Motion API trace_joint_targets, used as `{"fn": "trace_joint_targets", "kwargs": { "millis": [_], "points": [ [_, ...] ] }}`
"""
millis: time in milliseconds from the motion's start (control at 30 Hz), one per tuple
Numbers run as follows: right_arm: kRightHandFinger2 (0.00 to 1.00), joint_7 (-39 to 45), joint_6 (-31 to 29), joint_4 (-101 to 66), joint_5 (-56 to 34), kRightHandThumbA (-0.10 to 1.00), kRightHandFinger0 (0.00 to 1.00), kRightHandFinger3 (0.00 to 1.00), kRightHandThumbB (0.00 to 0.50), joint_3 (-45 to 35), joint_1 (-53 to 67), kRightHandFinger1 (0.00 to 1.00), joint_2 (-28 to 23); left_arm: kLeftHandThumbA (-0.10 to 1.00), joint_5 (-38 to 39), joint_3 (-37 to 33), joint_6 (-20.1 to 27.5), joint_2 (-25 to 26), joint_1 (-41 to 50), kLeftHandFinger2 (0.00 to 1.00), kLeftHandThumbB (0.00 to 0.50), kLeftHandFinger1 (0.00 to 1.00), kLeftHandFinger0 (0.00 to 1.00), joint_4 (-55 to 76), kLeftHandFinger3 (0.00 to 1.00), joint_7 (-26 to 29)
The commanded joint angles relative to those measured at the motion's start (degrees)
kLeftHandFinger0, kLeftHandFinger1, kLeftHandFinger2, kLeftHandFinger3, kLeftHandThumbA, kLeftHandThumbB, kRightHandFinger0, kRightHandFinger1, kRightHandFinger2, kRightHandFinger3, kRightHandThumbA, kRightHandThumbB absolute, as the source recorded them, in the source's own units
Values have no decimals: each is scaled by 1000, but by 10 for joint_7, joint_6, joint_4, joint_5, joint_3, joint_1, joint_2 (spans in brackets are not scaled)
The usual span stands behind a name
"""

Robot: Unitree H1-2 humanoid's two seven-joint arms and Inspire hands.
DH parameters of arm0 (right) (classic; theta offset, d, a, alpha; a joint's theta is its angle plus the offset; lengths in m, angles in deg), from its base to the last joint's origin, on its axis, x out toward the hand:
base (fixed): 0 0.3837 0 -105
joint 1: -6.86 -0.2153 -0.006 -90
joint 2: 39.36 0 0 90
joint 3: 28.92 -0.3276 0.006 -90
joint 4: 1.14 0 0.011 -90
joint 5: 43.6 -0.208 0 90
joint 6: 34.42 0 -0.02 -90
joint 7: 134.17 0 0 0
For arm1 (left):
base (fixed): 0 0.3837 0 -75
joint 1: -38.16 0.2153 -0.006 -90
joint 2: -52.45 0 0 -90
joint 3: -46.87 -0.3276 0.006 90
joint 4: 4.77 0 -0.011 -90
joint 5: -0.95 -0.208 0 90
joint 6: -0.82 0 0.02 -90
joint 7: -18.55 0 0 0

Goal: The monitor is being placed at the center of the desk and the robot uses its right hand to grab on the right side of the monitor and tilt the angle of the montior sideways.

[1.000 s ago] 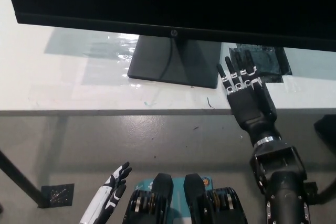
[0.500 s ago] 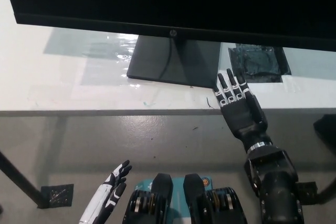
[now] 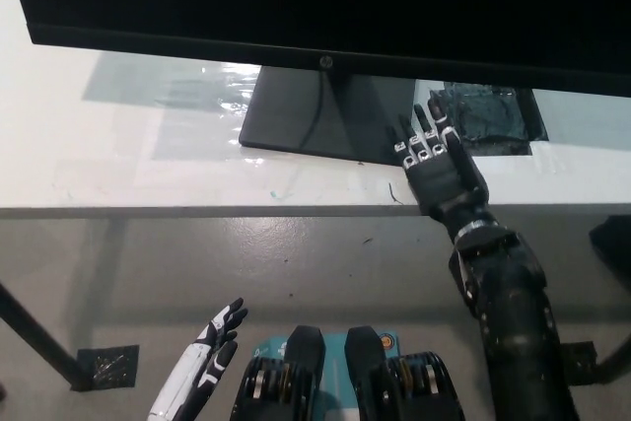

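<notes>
A black monitor point(image 3: 325, 2) fills the top of the head view, standing on a dark rectangular base point(image 3: 325, 115) on the white desk point(image 3: 118, 160). My black right hand point(image 3: 439, 170) is open, fingers stretched out flat, over the desk's front edge just right of the base's front right corner. It holds nothing and is below the screen's lower edge, not touching the monitor's side. My white left hand point(image 3: 202, 367) rests low at the lower left, below desk level, fingers apart.
A black square patch point(image 3: 488, 115) lies on the desk right of the base, behind my right hand. A shiny clear film point(image 3: 187, 96) covers the desk left of the base. A dark table leg point(image 3: 35, 337) crosses the floor at lower left.
My right hand has shifted left and a little down toward the base's front right corner, the forearm leaning a little more to the left. The left hand and monitor have not moved.
</notes>
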Motion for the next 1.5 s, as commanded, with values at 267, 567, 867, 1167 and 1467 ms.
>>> {"fn": "trace_joint_targets", "kwargs": {
  "millis": [267,567,867,1167,1467],
  "points": [
    [1000,50,-56,90,42,1000,1000,1000,296,-34,-106,1000,-29,1000,2,0,23,9,-4,1000,302,1000,1000,6,1000,10],
    [1000,82,-88,191,62,1000,1000,1000,309,-59,-151,1000,-48,1000,4,2,23,7,1,1000,307,1000,1000,7,1000,11],
    [1000,95,-122,288,86,1000,1000,1000,336,-78,-199,1000,-74,1000,4,2,23,7,0,1000,307,1000,1000,7,1000,12],
    [1000,99,-140,337,101,1000,1000,1000,333,-98,-228,1000,-89,1000,5,3,23,6,2,1000,307,1000,1000,7,1000,11],
    [1000,108,-136,341,107,1000,1000,1000,316,-115,-252,1000,-96,1000,4,2,23,8,2,1000,304,1000,1000,7,1000,11]
  ]
}}
